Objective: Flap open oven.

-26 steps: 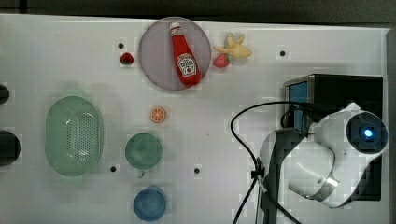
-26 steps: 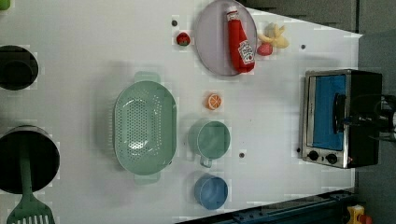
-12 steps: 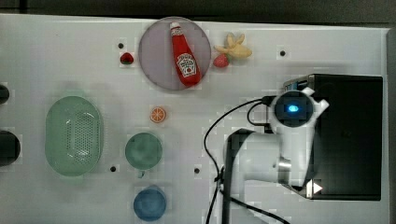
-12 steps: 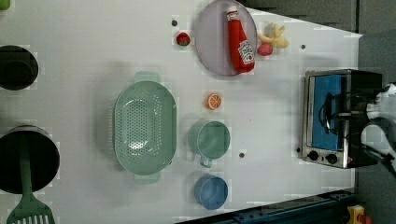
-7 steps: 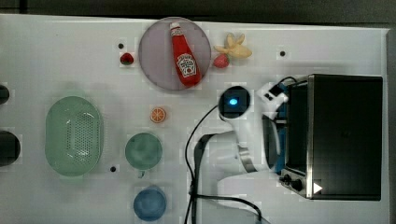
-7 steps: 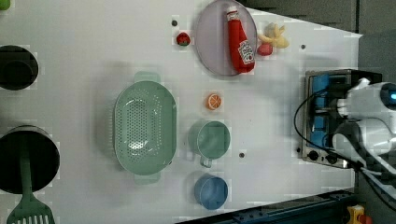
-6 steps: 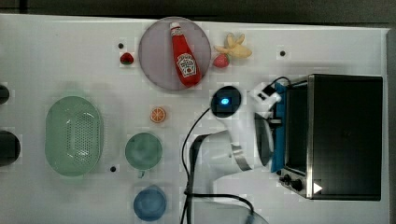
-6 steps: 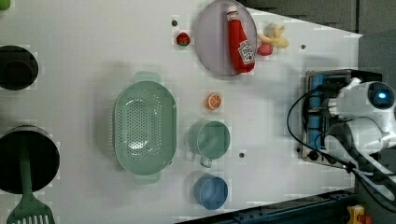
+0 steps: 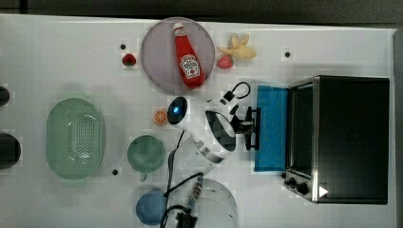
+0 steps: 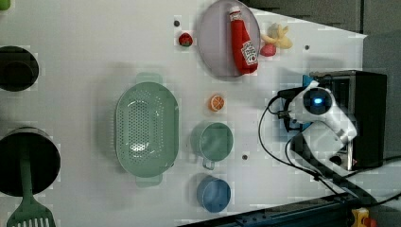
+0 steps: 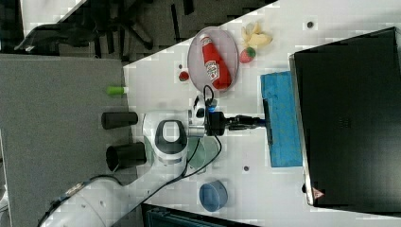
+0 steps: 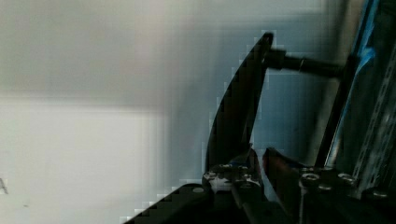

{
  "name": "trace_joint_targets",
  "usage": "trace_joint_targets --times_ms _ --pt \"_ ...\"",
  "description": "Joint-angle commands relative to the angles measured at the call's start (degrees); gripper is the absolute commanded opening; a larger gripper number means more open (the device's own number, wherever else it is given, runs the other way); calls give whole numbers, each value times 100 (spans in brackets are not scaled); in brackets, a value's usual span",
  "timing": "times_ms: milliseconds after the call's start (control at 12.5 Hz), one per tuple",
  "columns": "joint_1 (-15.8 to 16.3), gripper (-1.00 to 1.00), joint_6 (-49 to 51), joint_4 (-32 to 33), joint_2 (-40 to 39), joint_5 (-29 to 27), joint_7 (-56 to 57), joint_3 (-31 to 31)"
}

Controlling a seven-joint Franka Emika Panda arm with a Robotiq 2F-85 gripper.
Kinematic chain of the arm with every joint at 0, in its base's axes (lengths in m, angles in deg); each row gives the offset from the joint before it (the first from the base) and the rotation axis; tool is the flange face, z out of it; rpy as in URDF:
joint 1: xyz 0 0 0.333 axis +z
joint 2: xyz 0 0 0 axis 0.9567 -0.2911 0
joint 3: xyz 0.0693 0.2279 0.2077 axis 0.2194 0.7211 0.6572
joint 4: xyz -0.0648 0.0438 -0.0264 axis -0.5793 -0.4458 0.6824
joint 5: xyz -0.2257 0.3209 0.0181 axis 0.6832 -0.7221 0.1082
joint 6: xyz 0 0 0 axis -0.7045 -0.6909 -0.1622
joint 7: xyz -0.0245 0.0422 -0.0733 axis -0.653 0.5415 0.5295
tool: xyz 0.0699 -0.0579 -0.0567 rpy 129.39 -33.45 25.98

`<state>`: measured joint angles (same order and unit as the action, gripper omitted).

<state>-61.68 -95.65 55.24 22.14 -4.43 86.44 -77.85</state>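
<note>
Ketchup bottle [image 9: 188, 57] on plate [image 9: 157, 57], green colander [image 9: 75, 137], green cup [image 9: 146, 154], blue bowl [image 9: 151, 206]

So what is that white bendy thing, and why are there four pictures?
It's a robot arm with a claw at its end. Three cameras watch the white table from different spots; the fourth rides on the arm's wrist. The claw is pinching the black handle of the oven, whose blue glass door is partway down. Also there: a ketchup bottle on a plate, a green strainer, a green cup and a blue cup.
</note>
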Motion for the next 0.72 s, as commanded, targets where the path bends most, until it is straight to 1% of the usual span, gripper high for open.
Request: trace_joint_targets --times_ms 80,160,320,480,720 --pt "257 -65 186 -145 -224 412 -1562 -87" --pt "351 -65 250 -200 -379 588 -1837 -86" --pt "491 -65 290 -358 -696 790 -1931 -88" --pt "554 -65 291 -512 -959 799 -1931 -89" --pt "614 -65 354 -621 -978 793 -1932 -92"
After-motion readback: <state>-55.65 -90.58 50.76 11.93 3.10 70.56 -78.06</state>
